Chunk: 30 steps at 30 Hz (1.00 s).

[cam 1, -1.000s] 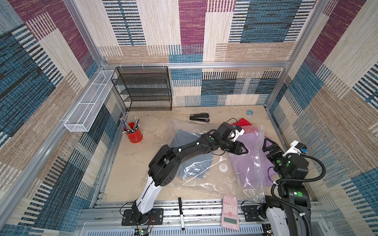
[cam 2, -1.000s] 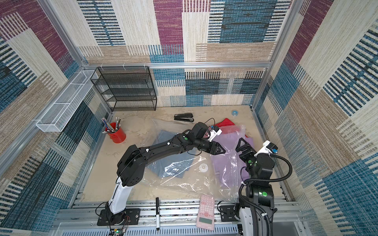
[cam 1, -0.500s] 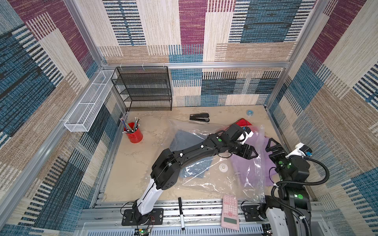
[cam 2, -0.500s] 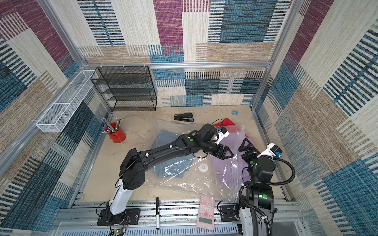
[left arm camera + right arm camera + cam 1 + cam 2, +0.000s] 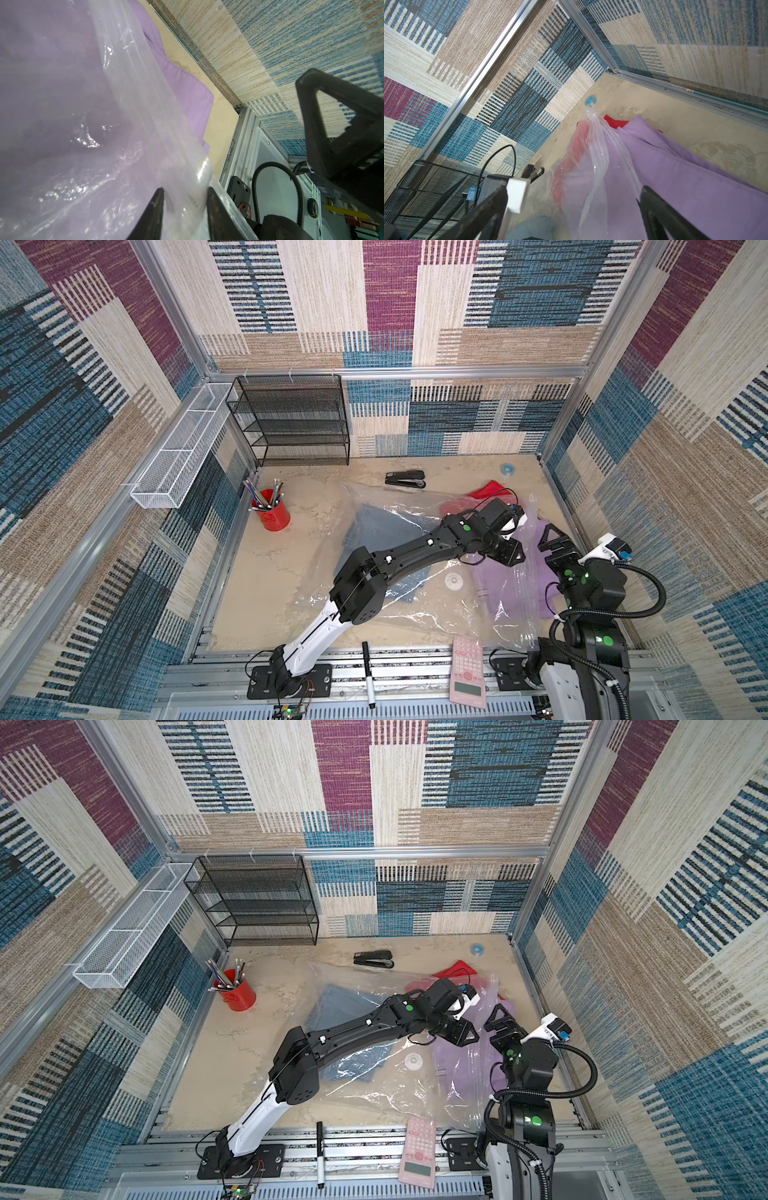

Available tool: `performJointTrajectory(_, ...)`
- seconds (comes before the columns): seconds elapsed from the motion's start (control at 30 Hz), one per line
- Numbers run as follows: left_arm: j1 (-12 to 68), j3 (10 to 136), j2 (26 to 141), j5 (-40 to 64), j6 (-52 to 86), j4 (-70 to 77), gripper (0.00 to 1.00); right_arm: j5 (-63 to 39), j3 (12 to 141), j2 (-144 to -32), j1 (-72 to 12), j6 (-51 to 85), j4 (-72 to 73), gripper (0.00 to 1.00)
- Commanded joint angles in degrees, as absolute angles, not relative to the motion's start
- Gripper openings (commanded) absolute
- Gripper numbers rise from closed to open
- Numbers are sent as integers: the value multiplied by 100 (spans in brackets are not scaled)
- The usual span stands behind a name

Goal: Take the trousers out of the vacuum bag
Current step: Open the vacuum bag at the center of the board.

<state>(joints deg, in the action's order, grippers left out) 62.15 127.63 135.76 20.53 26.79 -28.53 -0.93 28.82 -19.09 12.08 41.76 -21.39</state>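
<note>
The clear vacuum bag [image 5: 415, 614] lies flat on the table, its white valve [image 5: 454, 580] facing up. Inside it I see blue denim trousers [image 5: 382, 531] and lilac trousers [image 5: 515, 589], which stick out of the bag at the right. Red trousers [image 5: 486, 491] lie at the far end, partly outside. My left gripper [image 5: 509, 551] reaches across the bag. In the left wrist view, the left gripper [image 5: 184, 191] has narrow jaws around a fold of bag film [image 5: 145, 104], over the lilac cloth [image 5: 187, 87]; a pinch is unclear. My right gripper [image 5: 555, 537] [image 5: 571, 199] hovers open beside it, holding nothing.
A stapler [image 5: 405, 480] and a blue tape roll [image 5: 507, 468] lie at the back. A red pencil cup [image 5: 272, 516], a black mesh shelf [image 5: 291, 423] and a white wire basket [image 5: 178, 448] stand at the left. A pink calculator [image 5: 467, 672] and a marker [image 5: 368, 672] rest on the front rail.
My left arm has stretched further right across the bag, onto the lilac part, and its jaws have narrowed around bag film. The right gripper shifted slightly right and stays open.
</note>
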Motion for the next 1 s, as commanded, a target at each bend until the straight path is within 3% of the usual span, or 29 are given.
performJointTrajectory(0.0, 6227, 12866, 13638, 1931, 2491, -2951, 22, -71, 2861, -1893, 1205, 4135, -2110, 99)
performJointTrajectory(0.13, 6228, 12937, 13694, 1995, 2505, -2949, 0, -139, 2806, -1922, 1204, 4148, -2091, 99)
performJointTrajectory(0.3, 6207, 12646, 13440, 1881, 2467, -2844, 0, -580, 2747, -2026, 1204, 3997, -1995, 99)
performJointTrajectory(0.43, 6117, 12071, 12854, 1691, 2394, -2622, 0, -1626, 2717, -2213, 1205, 3724, -1732, 100)
performJointTrajectory(0.5, 6042, 11587, 12436, 1631, 2398, -2379, 0, -2308, 2664, -2220, 1204, 3604, -1376, 95)
performJointTrajectory(0.73, 5847, 10451, 11309, 1554, 2396, -1631, 0, -2959, 2622, -2204, 1204, 3851, -913, 86)
performJointTrajectory(0.87, 5820, 10089, 10991, 1451, 2404, -1374, 0, -3691, 2408, -2326, 1205, 4381, -514, 73)
performJointTrajectory(0.97, 5822, 9795, 10840, 1486, 2461, -1083, 0, -4248, 2176, -2446, 1204, 4710, -501, 69)
